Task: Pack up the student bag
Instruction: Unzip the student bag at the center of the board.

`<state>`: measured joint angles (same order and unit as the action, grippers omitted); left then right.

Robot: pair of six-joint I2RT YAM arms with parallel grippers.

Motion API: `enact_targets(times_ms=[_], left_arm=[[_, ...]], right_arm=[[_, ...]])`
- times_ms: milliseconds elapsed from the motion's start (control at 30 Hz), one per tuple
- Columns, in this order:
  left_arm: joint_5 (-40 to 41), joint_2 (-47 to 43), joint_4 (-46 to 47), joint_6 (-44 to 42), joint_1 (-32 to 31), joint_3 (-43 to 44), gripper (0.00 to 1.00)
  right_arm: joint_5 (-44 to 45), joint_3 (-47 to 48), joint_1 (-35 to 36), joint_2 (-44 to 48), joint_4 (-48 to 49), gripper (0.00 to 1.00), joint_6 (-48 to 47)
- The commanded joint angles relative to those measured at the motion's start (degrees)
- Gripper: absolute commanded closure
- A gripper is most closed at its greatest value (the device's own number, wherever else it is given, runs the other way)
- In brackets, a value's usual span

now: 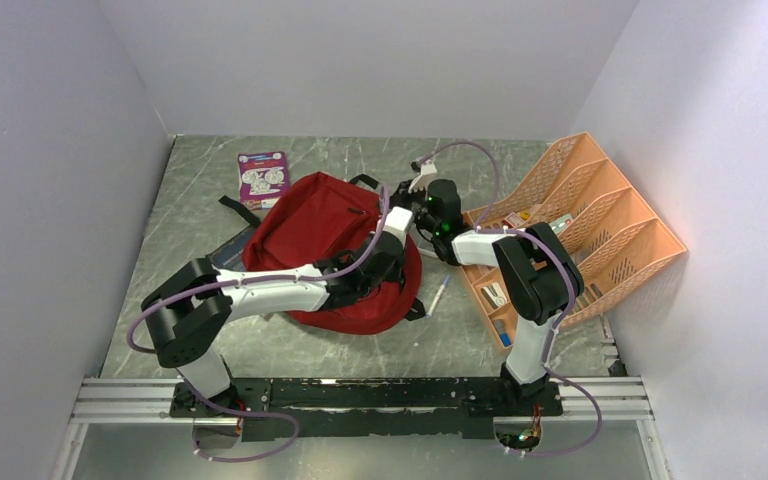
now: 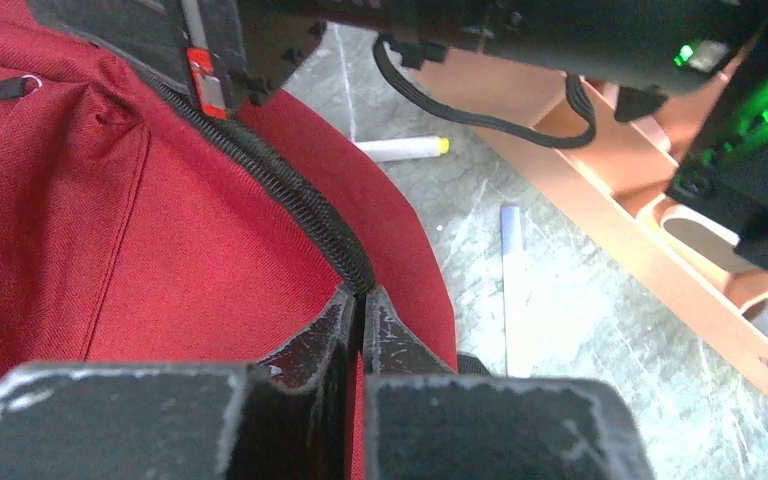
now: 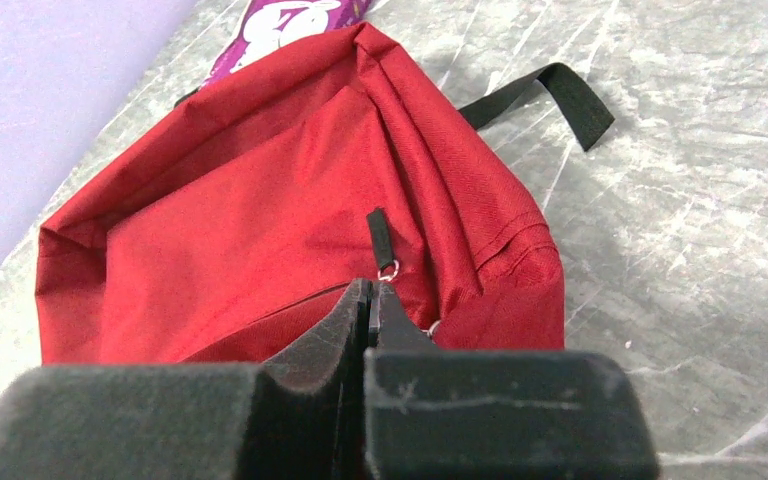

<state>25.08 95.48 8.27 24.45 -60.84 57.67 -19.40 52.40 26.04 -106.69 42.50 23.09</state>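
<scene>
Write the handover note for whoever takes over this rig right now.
Left gripper: shut on the backpack at its zipper edge.
Right gripper: shut, tips at the zipper pull; a grip on it cannot be confirmed.
Positions: the backpack lies flat mid-table and its zipper looks closed. A purple book is behind it, a pen to its right, and an orange organiser holding small items at far right.
Done: both arms are at the backpack; nothing seen packed.
Left: open the zipper, load the book, pen and organiser items, close up.
</scene>
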Motion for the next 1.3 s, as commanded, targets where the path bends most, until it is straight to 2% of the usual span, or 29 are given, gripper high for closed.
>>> enact_targets(times_ms=[0,100,333,567,633,767,833,1033,1167,1267], left_arm=[[-7.0,-3.12,2.25,-3.65,-0.25,-1.63,0.95],[-9.43,-4.58,-0.55,-4.53,-0.87,-2.32,0.95],[-9.4,-10.03,-1.92,-4.28,-1.43,-6.38,0.95],[-7.42,-12.31,-5.74,-6.55,-1.39,-5.16,0.95],[-6.48,-13.04,-6.38,-8.31,-1.32,-4.22,0.95],[-4.62,-13.03,-11.7,-13.19,-1.07,0.97,0.95],[-4.53,-12.45,-14.45,-15.56,-0.43,4.09,0.95],[-9.25,-10.03,-20.56,-21.62,3.58,11.83,0.95],[-13.28,-7.36,-24.3,-28.44,5.18,16.57,0.95],[-13.24,-5.25,-27.32,-30.52,6.02,19.83,0.95]], right_arm=[[2.17,3.36,-0.2,-0.49,-1.25,1.0,-2.2],[4.06,6.8,-0.31,-3.94,-1.77,1.0,-2.65],[5.15,16.1,-0.77,-12.43,-4.73,1.0,-3.1],[4.9,14.27,-0.88,-10.72,-3.05,0.97,-2.95],[5.16,13.0,-1.06,-8.53,-3.07,0.92,-3.29],[6.25,8.81,-1.14,-1.44,-4.06,0.71,-3.62],[7.85,5.29,-1.15,3.06,-4.54,0.66,-3.12],[15.45,-7.5,-1.17,19.34,-8.13,0.59,-1.12],[14.38,-15.75,-1.09,30.4,-11.83,0.59,2.92],[12.62,-21.03,-0.8,37.89,-13.54,0.58,6.47]])
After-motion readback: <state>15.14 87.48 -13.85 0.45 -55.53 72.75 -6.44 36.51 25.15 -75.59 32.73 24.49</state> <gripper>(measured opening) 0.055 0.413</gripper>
